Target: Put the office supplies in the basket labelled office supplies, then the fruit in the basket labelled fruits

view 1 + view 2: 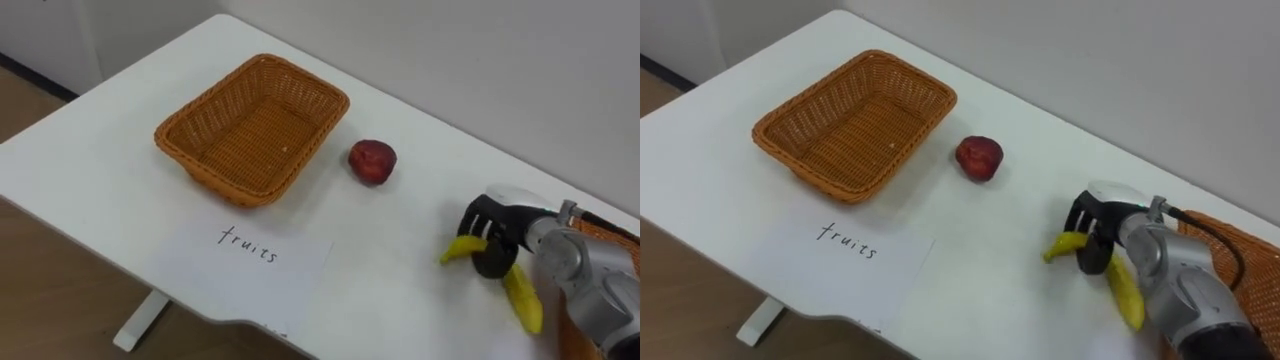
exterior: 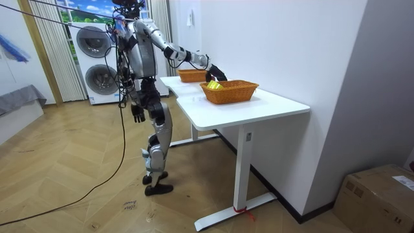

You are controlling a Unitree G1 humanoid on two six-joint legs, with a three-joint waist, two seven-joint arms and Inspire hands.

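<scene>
Item under handling: one banana [image 1: 523,298], yellow, curved. It sits in the right hand [image 1: 492,240] at the robot's right side of the bench [image 1: 90,170]. The dark fingers are curled round the middle of the fruit, so both ends stick out of the grip. Whether the banana is lifted clear of the bench top or rests on it cannot be told.

Handling assessment: the fruit is judged light and fairly firm, with a soft skin that bruises under hard pressure. Its skin is smooth, and the curve could let it roll in a loose grip. A hold about the middle, as found, appears sound; moderate pressure should be enough.

Nearby: a red fruit [image 1: 372,161] lies on the bench, well apart from the hand and just beside the fruit basket [image 1: 250,130]. That wicker basket is empty. A sheet of paper [image 1: 200,270] with handwriting lies in front of it, near the bench edge. A second wicker basket [image 1: 1255,262] stands just behind the right forearm.

Position: the robot stands at the bench's long side with its right arm stretched over the top. The left hand [image 2: 138,114] hangs by the hip; it is open.

Progress: sorting is judged to be at an early stage, with the banana due for the empty basket across the bench.
</scene>
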